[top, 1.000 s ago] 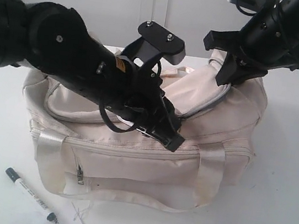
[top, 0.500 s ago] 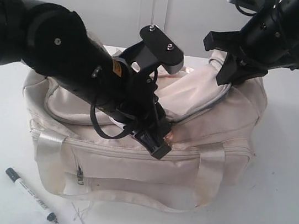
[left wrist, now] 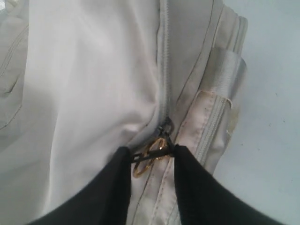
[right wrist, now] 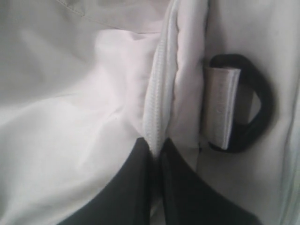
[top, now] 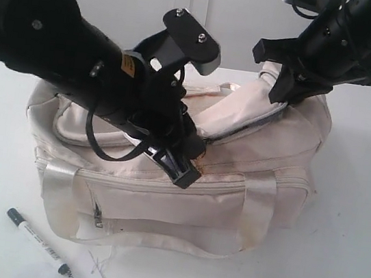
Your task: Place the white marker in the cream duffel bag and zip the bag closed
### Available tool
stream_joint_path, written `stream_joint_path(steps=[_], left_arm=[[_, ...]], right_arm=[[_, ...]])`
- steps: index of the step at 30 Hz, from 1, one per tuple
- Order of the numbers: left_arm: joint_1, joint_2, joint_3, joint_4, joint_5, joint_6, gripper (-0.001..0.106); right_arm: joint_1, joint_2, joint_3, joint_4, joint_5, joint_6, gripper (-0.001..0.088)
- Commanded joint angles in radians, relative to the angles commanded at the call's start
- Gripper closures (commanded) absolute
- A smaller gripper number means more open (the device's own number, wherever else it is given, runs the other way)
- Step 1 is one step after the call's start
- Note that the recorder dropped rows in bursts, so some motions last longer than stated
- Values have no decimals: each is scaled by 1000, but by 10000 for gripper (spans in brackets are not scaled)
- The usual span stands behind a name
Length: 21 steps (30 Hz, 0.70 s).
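Table [top: 352, 231]; left claw [left wrist: 152, 150] down on pull [left wrist: 140, 165]

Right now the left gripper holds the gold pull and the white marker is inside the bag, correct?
No: the exterior view shows the white marker on the table in front of the cream duffel bag. The left gripper does hold the gold pull.

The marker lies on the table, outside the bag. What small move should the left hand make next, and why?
Probably, with the left hand, draw the gold pull away from the right hand, which pinches the cream duffel bag at its zipper edge: the opening looks narrow and the white marker lies outside.
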Motion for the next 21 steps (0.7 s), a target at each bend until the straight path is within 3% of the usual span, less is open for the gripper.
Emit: stream_joint_path(steps=[14, 21], left_arm=[[0, 0, 0, 81, 80, -5, 1053], [0, 0, 2, 63, 11, -214, 1053]], right_arm=[[0, 0, 0, -2, 0, 0, 868], [0, 0, 0, 0, 0, 2, 868]])
